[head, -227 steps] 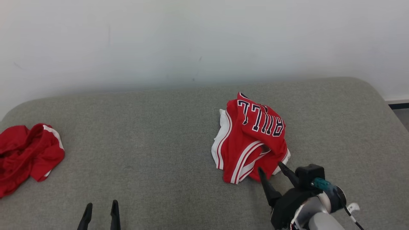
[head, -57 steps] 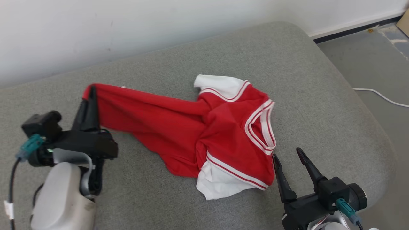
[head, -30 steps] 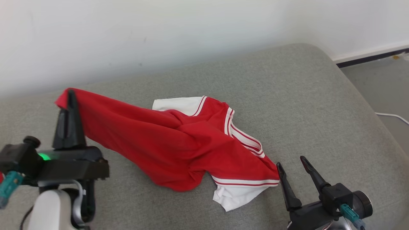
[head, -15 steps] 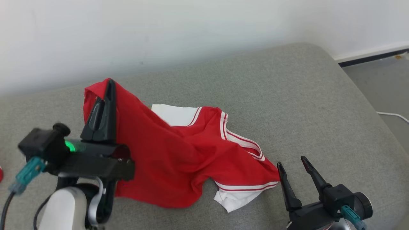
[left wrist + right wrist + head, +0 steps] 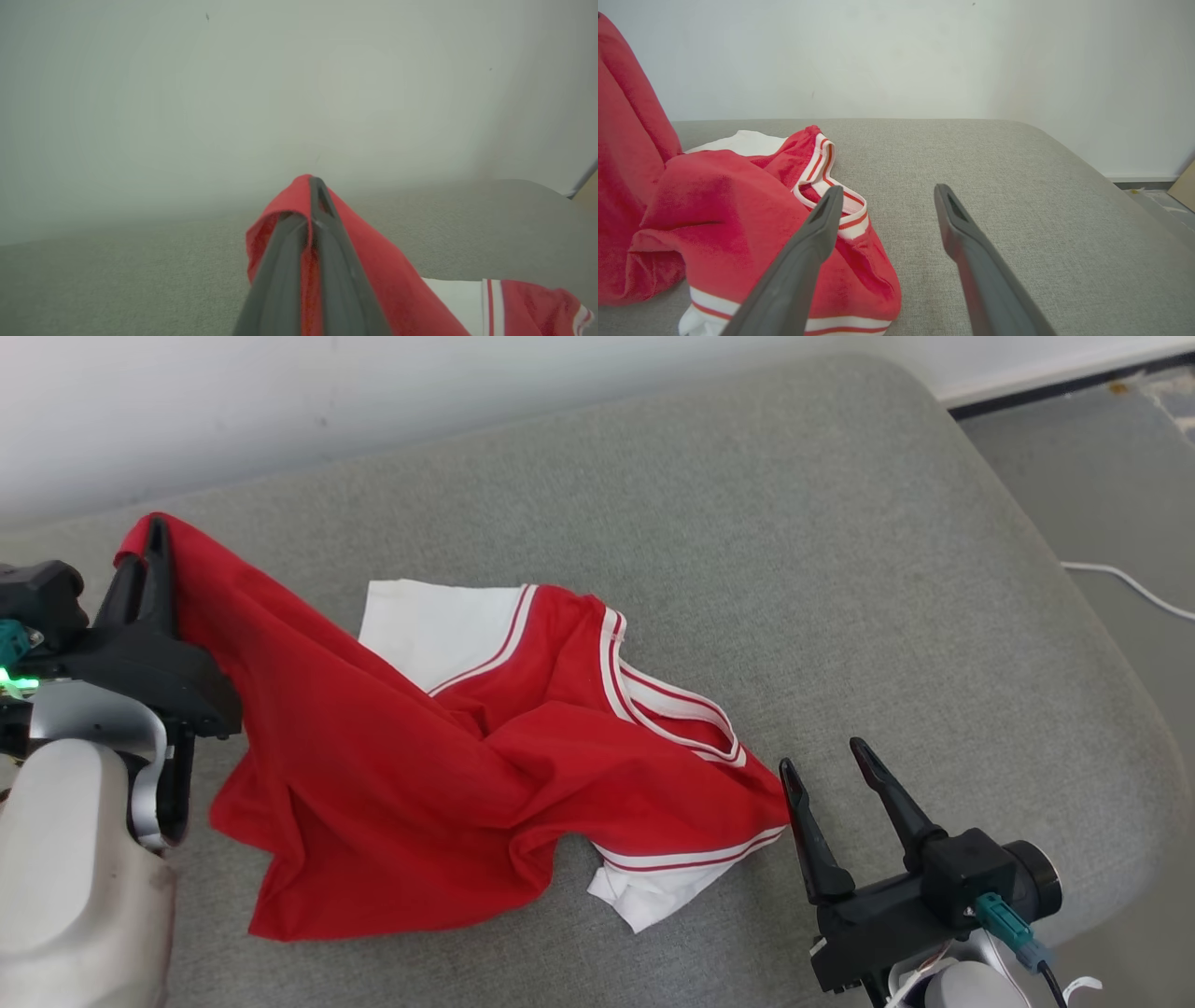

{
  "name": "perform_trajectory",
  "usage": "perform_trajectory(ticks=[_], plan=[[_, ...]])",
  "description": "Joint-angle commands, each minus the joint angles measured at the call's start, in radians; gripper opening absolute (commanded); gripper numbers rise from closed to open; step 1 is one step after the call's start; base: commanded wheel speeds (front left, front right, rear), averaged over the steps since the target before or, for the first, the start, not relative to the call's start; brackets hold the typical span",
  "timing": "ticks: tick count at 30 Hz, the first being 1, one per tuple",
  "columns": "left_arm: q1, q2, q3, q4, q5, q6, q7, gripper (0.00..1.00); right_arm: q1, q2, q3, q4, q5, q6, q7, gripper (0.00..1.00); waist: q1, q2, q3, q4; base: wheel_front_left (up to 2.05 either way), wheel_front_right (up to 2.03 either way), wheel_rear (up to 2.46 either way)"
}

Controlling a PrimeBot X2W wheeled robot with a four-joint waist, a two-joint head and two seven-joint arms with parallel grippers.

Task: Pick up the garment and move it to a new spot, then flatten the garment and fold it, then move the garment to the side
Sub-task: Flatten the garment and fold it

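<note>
The left gripper (image 5: 152,537) is clamped on 1 red corner of the garment (image 5: 401,775) and holds it raised at the left of the grey cushion (image 5: 840,569); the left wrist view shows the cloth pinched between its 2 fingers. Compared with 0.5 seconds ago, that corner now stands farther from the white side panel (image 5: 429,625), so the red body is drawn out as a broad sheet rather than bunched beside the gripper. The head camera also swings, which accounts for part of the shift. The rest lies crumpled on the cushion. The right gripper (image 5: 822,756) is spread wide and empty, just beside the striped hem (image 5: 691,854), unchanged relative to the cloth. Flattening looks underway and likely needs a 2nd grasp there
</note>
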Motion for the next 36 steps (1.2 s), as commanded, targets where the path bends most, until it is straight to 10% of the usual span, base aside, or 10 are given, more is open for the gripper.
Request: perform_trajectory(ticks=[1, 17, 36], plan=[[-0.011, 0.006, 0.002, 0.012, 0.007, 0.003, -0.003, 1.00, -0.009, 0.003, 0.001, 0.001, 0.001, -0.002, -0.005, 1.00, -0.0001, -0.0001, 0.052, -0.030, 0.00, 0.00, 0.00], [-0.003, -0.070, -0.022, 0.273, -0.040, -0.034, -0.139, 1.00, 0.008, -0.008, -0.008, 0.023, 0.000, -0.002, -0.005, 1.00, -0.0001, -0.0001, -0.025, 0.096, 0.00, 0.00, 0.00], [0.457, -0.145, -0.107, 0.022, -0.074, -0.039, -0.048, 1.00, 0.102, -0.011, -0.021, 0.025, 0.022, -0.002, 0.019, 1.00, -0.0001, -0.0001, -0.174, 0.146, 0.00, 0.00, 0.00]])
